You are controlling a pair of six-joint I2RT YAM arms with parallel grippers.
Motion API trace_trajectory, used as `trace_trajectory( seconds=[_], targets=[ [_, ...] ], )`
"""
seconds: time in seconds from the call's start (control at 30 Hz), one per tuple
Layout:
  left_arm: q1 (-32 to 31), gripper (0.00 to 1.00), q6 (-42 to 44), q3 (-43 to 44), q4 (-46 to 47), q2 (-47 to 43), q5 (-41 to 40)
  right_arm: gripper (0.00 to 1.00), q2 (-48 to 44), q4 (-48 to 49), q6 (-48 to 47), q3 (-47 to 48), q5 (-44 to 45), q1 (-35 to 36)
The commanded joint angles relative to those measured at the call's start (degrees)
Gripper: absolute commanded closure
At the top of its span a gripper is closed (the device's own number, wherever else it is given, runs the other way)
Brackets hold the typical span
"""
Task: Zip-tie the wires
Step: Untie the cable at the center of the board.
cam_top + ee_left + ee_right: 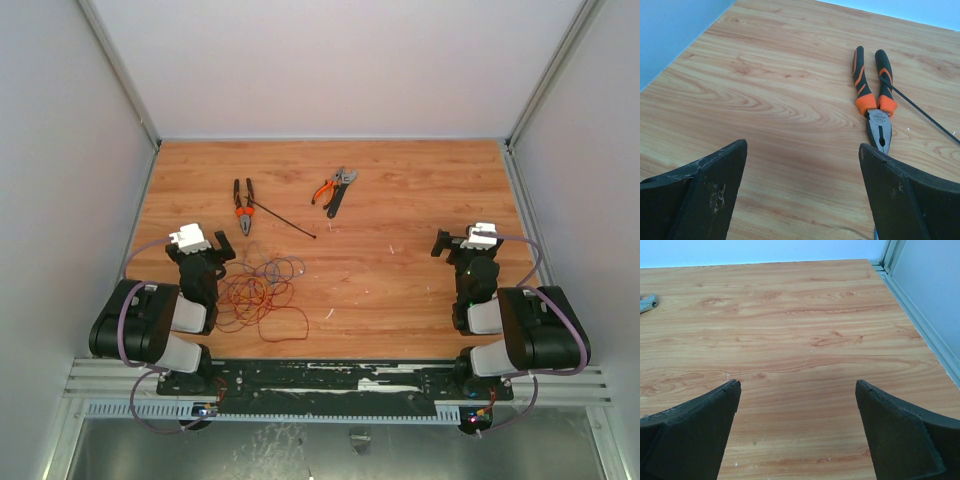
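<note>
A wood-grain table (400,290) sits enclosed by plain white walls (330,60) with metal corner rails (120,70).

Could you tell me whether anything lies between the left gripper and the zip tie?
Only partly: the orange-handled pliers lie ahead of the open left gripper, and one end of the zip tie meets one handle. The rest of the strip runs rightward over bare table, nothing visible blocking it.

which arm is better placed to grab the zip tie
Left. The zip tie and wires lie on its side, the zip tie ahead of the open left tool and the wires to its right; the right tool is far from both.
</note>
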Motion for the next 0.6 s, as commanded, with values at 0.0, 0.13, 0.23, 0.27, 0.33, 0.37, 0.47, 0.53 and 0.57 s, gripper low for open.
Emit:
trace_trajectory(
  seconds=[0.0, 0.13, 0.23, 0.27, 0.33, 0.37, 0.47, 0.53, 0.57],
  targets=[
    [0.4, 0.02, -0.21, 0.67, 1.36, 0.01, 0.09, 0.01, -0.02, 1.05, -0.52, 0.83, 0.73, -0.42],
    [0.39, 0.02, 0.96, 1.46, -1.88, -2.89, 2.62, 0.01, -7.01, -10.66, -1.35, 4.33, -2.6, -0.34],
    [0.38, 0.02, 0.6, 7.65, -18.89, -11.43, 2.9, 0.01, -16.68, -36.27, 3.58, 14.24, -5.1, -0.41],
    [0.4, 0.02, -0.57, 9.97, -23.46, -13.69, 2.02, 0.01, -19.27, -42.56, 4.56, 16.67, -8.56, -0.28],
    [0.4, 0.02, -3.87, 13.72, -31.0, -17.46, 2.51, 0.01, -23.63, -50.88, 6.23, 19.96, -14.3, 0.19],
    [0.38, 0.02, -6.26, 15.05, -33.07, -18.87, 4.07, 0.01, -25.61, -53.71, 8.33, 20.68, -15.95, 0.62],
    [0.42, 0.02, -12.97, 15.72, -33.72, -22.39, 11.78, 0.01, -30.18, -58.75, 15.06, 20.99, -22.21, 2.53],
    [0.4, 0.02, -18.48, 15.94, -34.96, -25.04, 14.44, 0.06, -31.98, -60.96, 19.78, 20.38, -24.81, 5.26],
    [0.4, 0.02, -20.33, 16.51, -37.45, -27.36, 14.92, 0.07, -32.34, -62.23, 21.66, 20.18, -26.4, 6.75]
  ],
)
